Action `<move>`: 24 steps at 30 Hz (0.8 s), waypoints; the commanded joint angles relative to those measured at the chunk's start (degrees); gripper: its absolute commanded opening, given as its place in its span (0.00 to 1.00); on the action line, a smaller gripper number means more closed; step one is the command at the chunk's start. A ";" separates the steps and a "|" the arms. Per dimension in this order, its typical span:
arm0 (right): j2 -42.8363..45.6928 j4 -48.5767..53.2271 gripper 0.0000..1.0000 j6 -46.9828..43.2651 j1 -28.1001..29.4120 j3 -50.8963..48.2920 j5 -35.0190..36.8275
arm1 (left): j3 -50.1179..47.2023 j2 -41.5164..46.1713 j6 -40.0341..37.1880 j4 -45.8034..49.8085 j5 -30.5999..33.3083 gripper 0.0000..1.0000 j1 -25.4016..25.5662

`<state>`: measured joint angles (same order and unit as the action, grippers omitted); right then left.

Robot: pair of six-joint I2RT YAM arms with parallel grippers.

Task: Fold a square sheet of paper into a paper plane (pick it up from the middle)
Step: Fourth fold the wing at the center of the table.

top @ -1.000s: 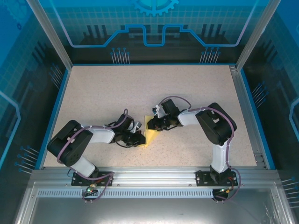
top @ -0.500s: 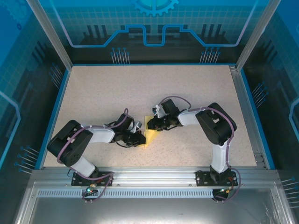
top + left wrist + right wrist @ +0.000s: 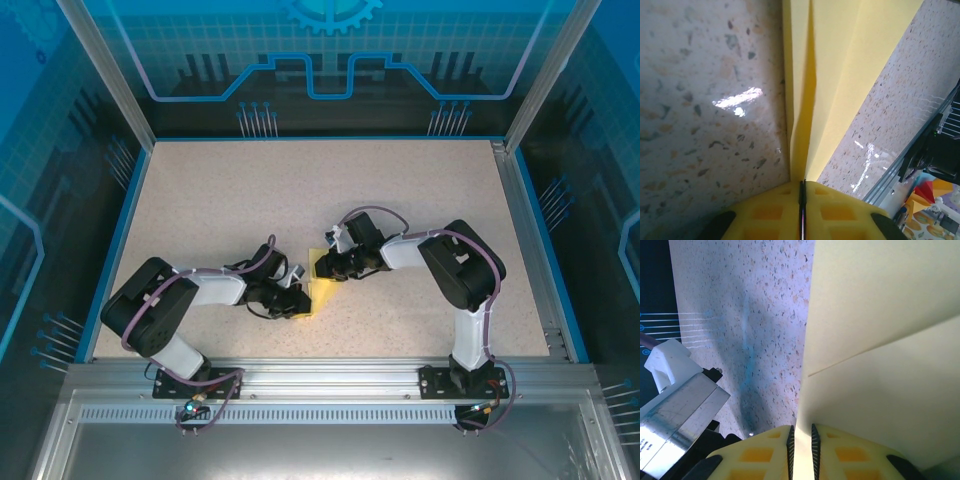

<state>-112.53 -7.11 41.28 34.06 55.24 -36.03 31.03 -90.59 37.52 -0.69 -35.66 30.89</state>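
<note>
The yellow square sheet of paper (image 3: 323, 284) is folded and lies between the two arms in the middle of the table. In the left wrist view the paper (image 3: 840, 75) narrows along a crease into my left gripper (image 3: 802, 184), whose pads meet on its edge. My left gripper (image 3: 303, 298) sits at the paper's near-left end. In the right wrist view the paper (image 3: 880, 365) shows a fold line and runs between the pads of my right gripper (image 3: 802, 434), which is slightly open around it. My right gripper (image 3: 322, 268) is at the paper's far end.
The speckled table (image 3: 220, 200) stretches behind and to both sides of the arms. Its blue rim (image 3: 130, 200) and a metal rail (image 3: 330, 375) at the near edge bound it. A silver block of the other arm (image 3: 675, 405) lies left of my right gripper.
Both arms stay almost where they were. The paper's near corner beside the left gripper looks slightly drawn in.
</note>
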 commanded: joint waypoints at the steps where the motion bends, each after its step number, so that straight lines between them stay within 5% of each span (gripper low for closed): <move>1: -4.45 7.19 0.20 -1.47 -0.27 -1.88 5.71 | -1.14 0.94 -0.08 5.26 -2.14 0.11 0.21; 14: -4.29 8.26 0.19 -1.81 -0.31 -1.89 6.69 | -1.18 18.15 4.49 8.30 6.40 0.26 0.09; 24: -4.18 8.06 0.19 -1.64 -0.36 -2.25 6.77 | 3.89 10.01 7.82 -2.05 3.54 0.24 0.22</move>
<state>-112.62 -6.48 40.88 34.06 55.53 -35.83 32.71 -77.62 43.59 1.78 -30.74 30.92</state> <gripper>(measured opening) 0.190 0.237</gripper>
